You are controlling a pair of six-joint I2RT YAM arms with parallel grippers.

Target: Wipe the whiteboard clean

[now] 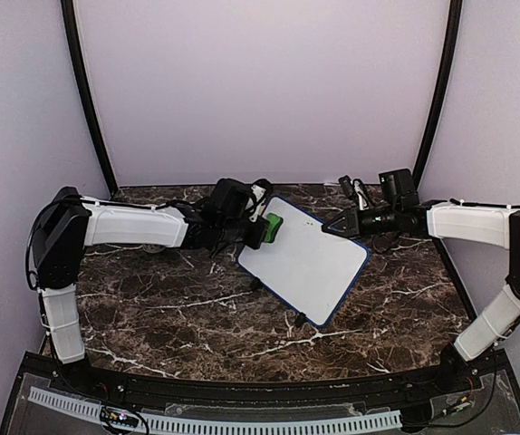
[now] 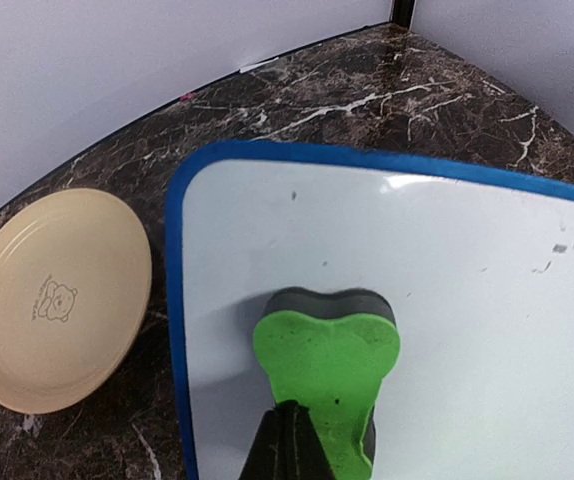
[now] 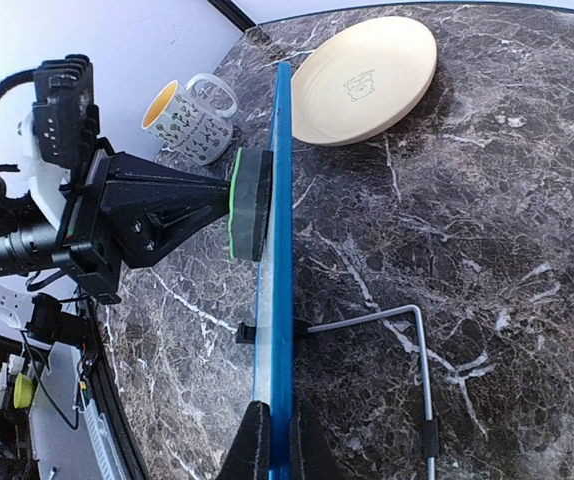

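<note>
**Left tool presses eraser to whiteboard while right tool pinches the frame**

The left tool (image 2: 289,440) is closed tight on the near end of a green eraser (image 2: 327,370), its fingers nearly meeting around the green back. The eraser's dark felt face lies flat against the whiteboard (image 1: 305,263), close to the board's upper left corner and just inside the blue frame. In the right wrist view the pad sits flush on the white face with no gap showing.

The board stands near the middle of the marble counter (image 1: 169,308), turned at an angle between the two arms. It looks tilted up off the stone rather than lying flat, though the overhead view does not make clear how steeply. Its surface is mostly clean, with a few faint dark specks (image 2: 567,245) towards its right side.

The right tool (image 3: 272,445) is clamped shut on the blue frame at the board's far right edge, one finger on each side of it. Behind the board a bent wire stand (image 3: 407,330) reaches out from a small black clip on the frame, over the counter.

A round cream-yellow plate (image 2: 52,300) printed with a small bear lies on the counter just beside the board's left corner, apart from the frame. A patterned mug (image 3: 182,120) with a yellow inside stands near the plate, on the left arm's side of the board.
</note>
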